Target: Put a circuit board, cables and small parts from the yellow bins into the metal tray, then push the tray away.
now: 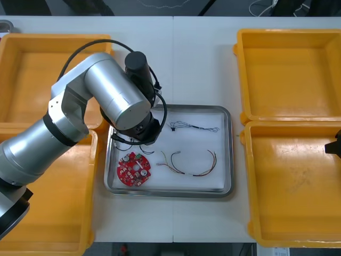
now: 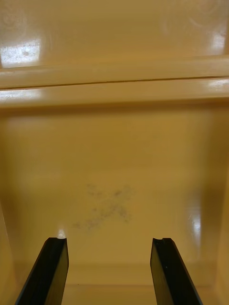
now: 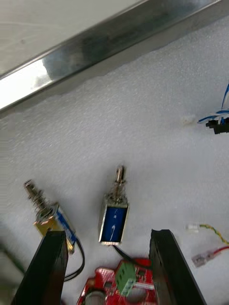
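Tools gape: left tool (image 3: 107,233) over small metal parts (image 3: 113,221) in metal tray (image 3: 95,43), right tool (image 2: 109,240) over yellow bin (image 2: 114,157).

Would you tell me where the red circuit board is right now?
In the front view, the circuit board lies in the near left corner of the tray, just left of the red and yellow cable.
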Robot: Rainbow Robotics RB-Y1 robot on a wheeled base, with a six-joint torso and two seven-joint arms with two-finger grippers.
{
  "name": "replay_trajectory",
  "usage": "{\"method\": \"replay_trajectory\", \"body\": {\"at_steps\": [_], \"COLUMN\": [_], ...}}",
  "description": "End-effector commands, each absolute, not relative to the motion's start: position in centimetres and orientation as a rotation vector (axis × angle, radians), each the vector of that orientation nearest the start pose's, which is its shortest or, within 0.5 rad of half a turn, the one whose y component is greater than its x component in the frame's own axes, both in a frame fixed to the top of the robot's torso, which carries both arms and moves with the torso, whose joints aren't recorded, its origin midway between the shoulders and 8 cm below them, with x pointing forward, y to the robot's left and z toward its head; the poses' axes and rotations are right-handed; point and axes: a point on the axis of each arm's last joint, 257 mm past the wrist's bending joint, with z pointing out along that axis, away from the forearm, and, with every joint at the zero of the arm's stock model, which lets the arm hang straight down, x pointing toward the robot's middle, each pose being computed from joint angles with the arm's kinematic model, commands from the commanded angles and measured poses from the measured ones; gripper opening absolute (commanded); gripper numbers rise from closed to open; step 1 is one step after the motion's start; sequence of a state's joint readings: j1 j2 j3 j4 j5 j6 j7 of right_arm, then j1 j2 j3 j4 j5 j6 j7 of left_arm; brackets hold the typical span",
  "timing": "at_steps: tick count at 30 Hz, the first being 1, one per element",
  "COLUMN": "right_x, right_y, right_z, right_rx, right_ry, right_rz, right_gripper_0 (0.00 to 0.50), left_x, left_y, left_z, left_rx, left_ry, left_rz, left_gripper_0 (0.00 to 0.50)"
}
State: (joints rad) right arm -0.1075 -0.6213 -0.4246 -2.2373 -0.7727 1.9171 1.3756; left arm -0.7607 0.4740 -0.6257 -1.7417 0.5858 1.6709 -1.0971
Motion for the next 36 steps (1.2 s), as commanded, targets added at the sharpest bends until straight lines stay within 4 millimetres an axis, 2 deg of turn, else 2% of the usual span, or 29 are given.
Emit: {"method": "replay_trajectory", "body": {"at_steps": [1,5,9,12,16,20,21,27,32,36], "right_x": [36.2,36.2,36.1,36.0,36.0,36.3,36.4,36.8,36.6,35.6], "right_y": [-38.7,-38.6,-38.4,-37.3,-35.0,-31.4,-29.9,-25.2,-22.7,-20.4], "right_z": [-17.2,-17.1,-16.8,-16.4,-16.3,-15.7,-15.4,-14.4,-13.4,-13.1], "right_rx": [0.076,0.069,0.024,-0.06,-0.193,-0.366,-0.43,-0.658,-0.773,-0.907], "right_ry": [2.629,2.631,2.629,2.627,2.624,2.611,2.598,2.535,2.469,2.414], "right_rz": [-0.005,-0.002,-0.021,-0.043,-0.057,-0.01,0.01,0.022,0.004,-0.011], "right_gripper_0": [0.5,0.5,0.5,0.5,0.5,0.5,0.5,0.5,0.5,0.5], "left_x": [46.9,46.3,45.4,45.7,46.0,45.8,45.7,45.2,44.4,43.1], "left_y": [8.0,9.4,11.6,12.7,15.5,18.5,19.6,24.0,27.6,30.5], "left_z": [-18.1,-16.4,-14.3,-12.2,-10.9,-10.2,-10.1,-10.0,-10.2,-10.9], "left_rx": [0.42,0.384,0.337,0.351,0.396,0.394,0.393,0.358,0.317,0.271], "left_ry": [2.62,2.626,2.626,2.57,2.515,2.487,2.48,2.472,2.482,2.503], "left_rz": [-0.059,-0.078,-0.108,-0.143,-0.12,-0.093,-0.08,-0.031,0.007,0.039], "left_gripper_0": [0.5,0.5,0.5,0.5,0.5,0.5,0.5,0.5,0.5,0.5]}}
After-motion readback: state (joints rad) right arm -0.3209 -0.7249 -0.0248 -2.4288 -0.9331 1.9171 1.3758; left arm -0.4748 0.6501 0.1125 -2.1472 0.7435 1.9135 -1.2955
